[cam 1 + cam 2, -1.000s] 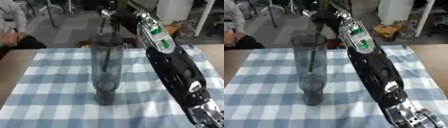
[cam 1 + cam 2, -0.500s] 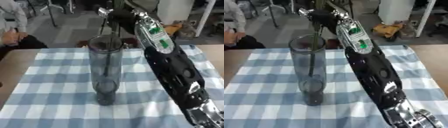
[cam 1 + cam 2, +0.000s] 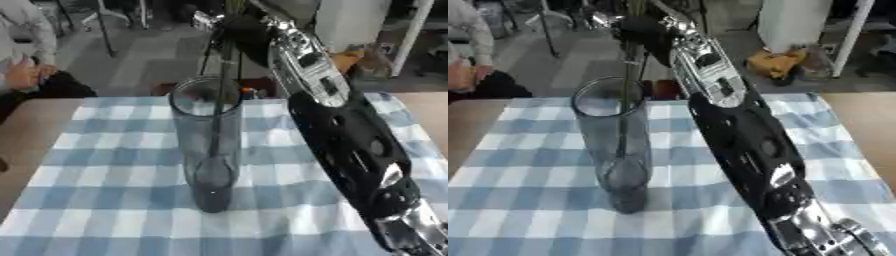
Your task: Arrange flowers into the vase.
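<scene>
Lowered since a second ago: thin dark green flower stems (image 3: 222, 95), now reaching deeper into the tall clear glass cylinder vase (image 3: 208, 145), lower ends near its base. Right hand (image 3: 234, 26) high above the vase mouth, at the end of the long black-and-silver right arm (image 3: 346, 135) that slants up from the lower right; fingers look closed about the upper part of the stems, though blurred and dark there, so the exact hold hard to make out. Stems hanging nearly straight down from the hand, passing through the rim of the vase toward its far right side, continuing inside the glass. Vase tilted, standing on the blue-and-white checked cloth (image 3: 105, 170), roughly at its middle, just left of the arm. Cloth spread over the light brown wooden desk (image 3: 22, 135), bare wood showing to the left of the vase and at the far right. Small red and orange object (image 3: 248, 93) just behind the vase at the cloth's far edge, too unclear to name. Left hand not visible in either view.
</scene>
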`<state>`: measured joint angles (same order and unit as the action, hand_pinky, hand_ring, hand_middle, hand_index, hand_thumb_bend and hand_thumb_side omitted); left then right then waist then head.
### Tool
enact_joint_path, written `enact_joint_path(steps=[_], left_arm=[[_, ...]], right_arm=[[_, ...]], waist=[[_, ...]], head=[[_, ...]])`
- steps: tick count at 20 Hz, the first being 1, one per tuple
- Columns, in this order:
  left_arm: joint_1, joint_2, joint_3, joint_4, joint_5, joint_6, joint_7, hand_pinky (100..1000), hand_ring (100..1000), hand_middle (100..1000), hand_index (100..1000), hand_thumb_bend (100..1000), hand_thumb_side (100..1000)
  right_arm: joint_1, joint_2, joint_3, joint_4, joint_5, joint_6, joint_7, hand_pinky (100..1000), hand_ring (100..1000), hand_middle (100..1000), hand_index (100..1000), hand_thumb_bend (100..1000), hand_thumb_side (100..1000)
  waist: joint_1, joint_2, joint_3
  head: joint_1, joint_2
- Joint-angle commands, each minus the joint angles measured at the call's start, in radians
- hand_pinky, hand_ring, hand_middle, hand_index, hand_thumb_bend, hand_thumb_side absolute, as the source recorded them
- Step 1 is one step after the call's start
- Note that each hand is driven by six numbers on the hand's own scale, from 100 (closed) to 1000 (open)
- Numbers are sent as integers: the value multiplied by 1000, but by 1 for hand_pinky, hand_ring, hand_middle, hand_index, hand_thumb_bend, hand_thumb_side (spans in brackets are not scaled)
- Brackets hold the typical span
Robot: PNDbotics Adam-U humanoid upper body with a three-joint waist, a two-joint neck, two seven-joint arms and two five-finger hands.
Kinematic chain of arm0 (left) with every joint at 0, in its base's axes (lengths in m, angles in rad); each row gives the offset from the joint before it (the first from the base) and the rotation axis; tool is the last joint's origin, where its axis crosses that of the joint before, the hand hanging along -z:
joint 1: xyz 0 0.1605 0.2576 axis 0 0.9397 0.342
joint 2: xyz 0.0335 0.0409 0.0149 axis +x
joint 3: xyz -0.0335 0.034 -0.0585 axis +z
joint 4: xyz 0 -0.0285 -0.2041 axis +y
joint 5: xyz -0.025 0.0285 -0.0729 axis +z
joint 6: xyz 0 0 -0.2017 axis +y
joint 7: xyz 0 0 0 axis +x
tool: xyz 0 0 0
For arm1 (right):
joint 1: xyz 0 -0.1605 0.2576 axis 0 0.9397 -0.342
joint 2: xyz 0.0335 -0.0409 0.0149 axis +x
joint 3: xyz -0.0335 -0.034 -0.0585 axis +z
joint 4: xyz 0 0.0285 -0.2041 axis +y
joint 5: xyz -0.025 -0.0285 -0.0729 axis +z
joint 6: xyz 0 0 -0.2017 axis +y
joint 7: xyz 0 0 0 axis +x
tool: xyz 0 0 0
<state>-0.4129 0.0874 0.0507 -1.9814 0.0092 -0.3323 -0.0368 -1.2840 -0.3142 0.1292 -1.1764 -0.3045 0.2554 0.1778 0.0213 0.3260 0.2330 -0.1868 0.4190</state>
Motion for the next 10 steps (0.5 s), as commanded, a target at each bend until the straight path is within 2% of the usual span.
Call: enact_joint_path(steps=[1, 6, 10], left_arm=[[-11, 7, 5, -19, 5, 2, -1, 394, 603, 707, 817, 100, 1000], [-9, 5, 4, -19, 5, 2, -1, 393, 603, 707, 817, 100, 1000], [-9, 4, 5, -19, 5, 2, -1, 392, 603, 707, 817, 100, 1000]], right_arm=[[-13, -25, 7, -42, -17, -12, 0, 109, 239, 100, 100, 259, 100], [1, -27, 17, -59, -24, -23, -1, 117, 249, 100, 100, 253, 100], [12, -32, 27, -64, -6, -56, 19, 128, 263, 100, 100, 248, 100]], waist=[[0, -27, 1], [-2, -28, 5], [-1, -27, 8]], head=[[8, 3], [18, 10], [29, 12]])
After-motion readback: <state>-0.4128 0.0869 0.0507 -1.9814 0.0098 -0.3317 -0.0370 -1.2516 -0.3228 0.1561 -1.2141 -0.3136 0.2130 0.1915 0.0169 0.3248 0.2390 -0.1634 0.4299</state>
